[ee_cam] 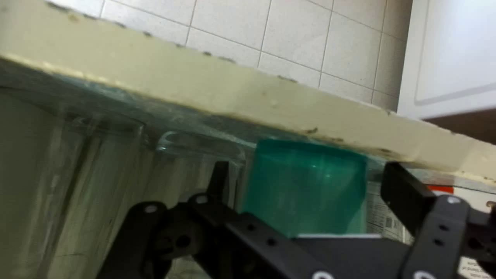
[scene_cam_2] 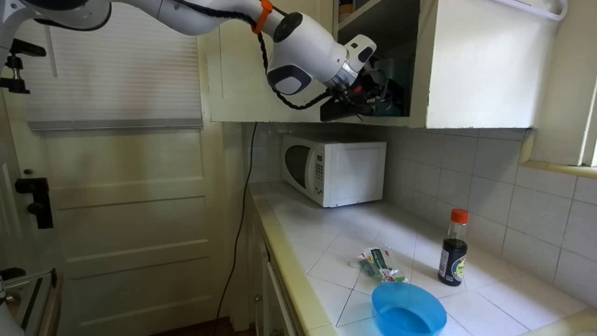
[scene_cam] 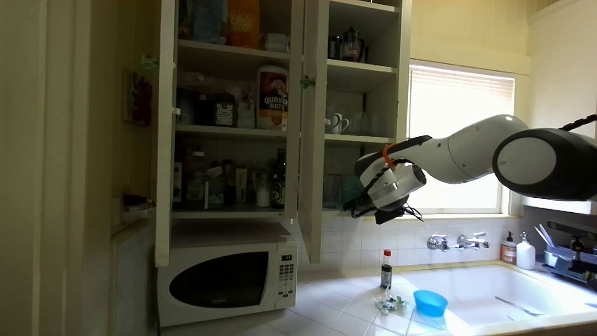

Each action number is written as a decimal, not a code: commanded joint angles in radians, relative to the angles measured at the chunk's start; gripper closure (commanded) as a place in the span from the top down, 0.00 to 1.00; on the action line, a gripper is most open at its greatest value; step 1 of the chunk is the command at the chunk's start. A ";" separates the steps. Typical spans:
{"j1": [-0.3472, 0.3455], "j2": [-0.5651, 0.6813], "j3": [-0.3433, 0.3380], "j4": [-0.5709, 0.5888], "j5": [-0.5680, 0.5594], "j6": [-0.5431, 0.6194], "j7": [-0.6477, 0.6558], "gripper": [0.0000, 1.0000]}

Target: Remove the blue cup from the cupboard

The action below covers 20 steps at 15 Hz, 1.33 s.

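The arm [scene_cam: 447, 154] reaches in front of the window [scene_cam: 447, 98] to the cupboard [scene_cam: 404, 56], whose doors [scene_cam: 312, 154] stand open. At its end the gripper [ee_cam: 308, 176] is at the lowest shelf [ee_cam: 217, 87], in the section next to the window. Its fingers [ee_cam: 220, 180] are spread apart, and in the wrist view the cup [ee_cam: 308, 193] shows between them with a gap on either side; how deep they reach beside it I cannot tell. The cup stands on that shelf, just behind the front edge, with clear glasses [ee_cam: 195, 162] beside it on one side and a partly hidden printed label [ee_cam: 472, 195] on the other. One shelf up are mugs [scene_cam: 338, 123], and above those a glass pot [scene_cam: 352, 46]. The neighbouring section holds jars and packs, among them an oats tub [scene_cam: 273, 98]. Under it the microwave [scene_cam: 219, 280] sits on the counter [scene_cam: 322, 303]. Further along, in both exterior views, a sauce bottle [scene_cam_2: 451, 261] stands upright near the tiled wall, a crumpled packet [scene_cam_2: 380, 266] lies near it, and a light-blue bowl [scene_cam_2: 410, 310] sits just beside the packet. In an exterior view the bowl is near the sink [scene_cam: 466, 280].
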 commanded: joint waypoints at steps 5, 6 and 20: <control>-0.006 0.041 -0.006 0.050 -0.017 -0.033 -0.002 0.58; -0.005 0.041 -0.006 0.051 -0.017 -0.032 -0.003 0.53; -0.048 -0.053 0.063 -0.086 0.075 0.007 -0.142 0.53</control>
